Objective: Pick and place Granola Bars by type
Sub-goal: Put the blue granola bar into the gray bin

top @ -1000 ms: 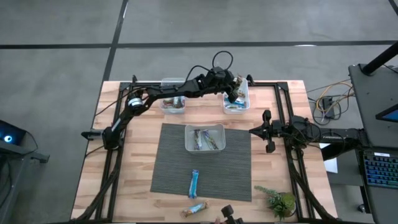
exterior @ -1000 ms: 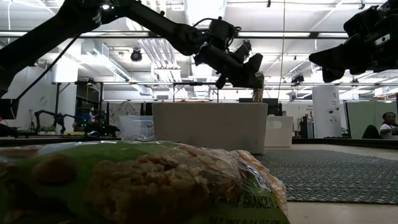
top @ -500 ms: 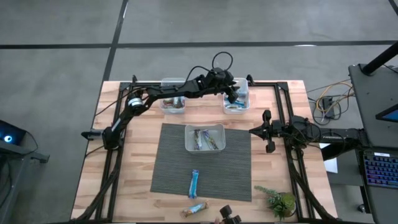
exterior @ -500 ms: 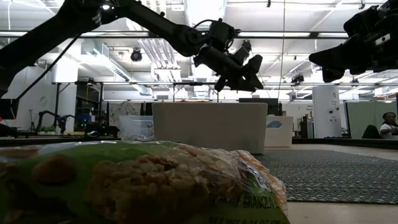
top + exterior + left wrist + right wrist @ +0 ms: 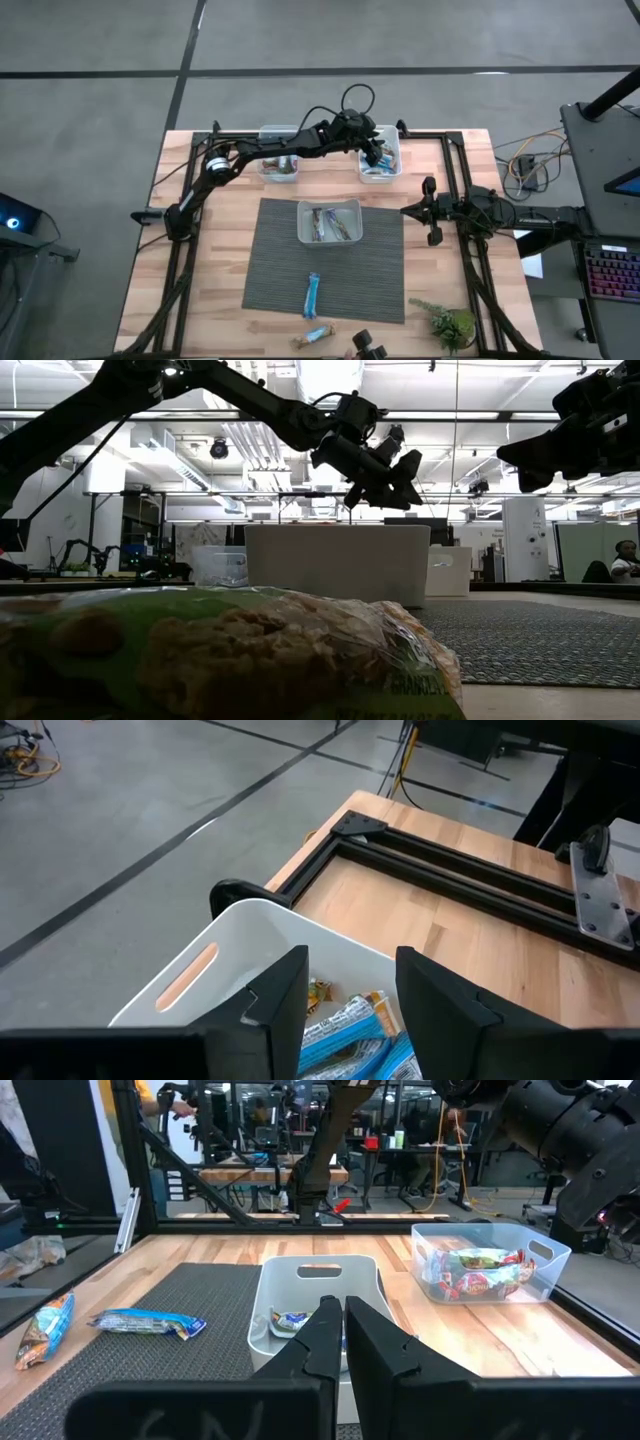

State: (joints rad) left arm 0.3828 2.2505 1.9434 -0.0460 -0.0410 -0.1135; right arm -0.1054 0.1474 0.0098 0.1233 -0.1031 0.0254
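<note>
My left gripper (image 5: pixel 377 152) (image 5: pixel 385 488) hovers open and empty over the far right tub (image 5: pixel 381 167). In the left wrist view its fingers (image 5: pixel 350 995) stand apart above blue-wrapped bars (image 5: pixel 352 1028) lying in that tub (image 5: pixel 185 990). The far left tub (image 5: pixel 279 166) (image 5: pixel 490 1270) holds multicoloured bars. Several bars lie in the centre tub (image 5: pixel 329 222) (image 5: pixel 318 1305). A blue bar (image 5: pixel 312 293) (image 5: pixel 146 1321) rests flat on the grey mat, and another bar (image 5: pixel 316 336) (image 5: pixel 45 1330) lies near the table's near edge. My right gripper (image 5: pixel 407 211) (image 5: pixel 337 1320) waits shut at the mat's right side.
A grey mat (image 5: pixel 270 275) covers the table's middle. A small green plant (image 5: pixel 450 325) stands at the near right corner. Black frame rails (image 5: pixel 470 870) run along the far edge. A wrapped bar (image 5: pixel 230 660) fills the low view's foreground.
A tan bar hung below my left gripper over the far right tub one second ago. The gripper has let it go, and the bar no longer shows below the fingers. The left arm has stayed over that tub.
</note>
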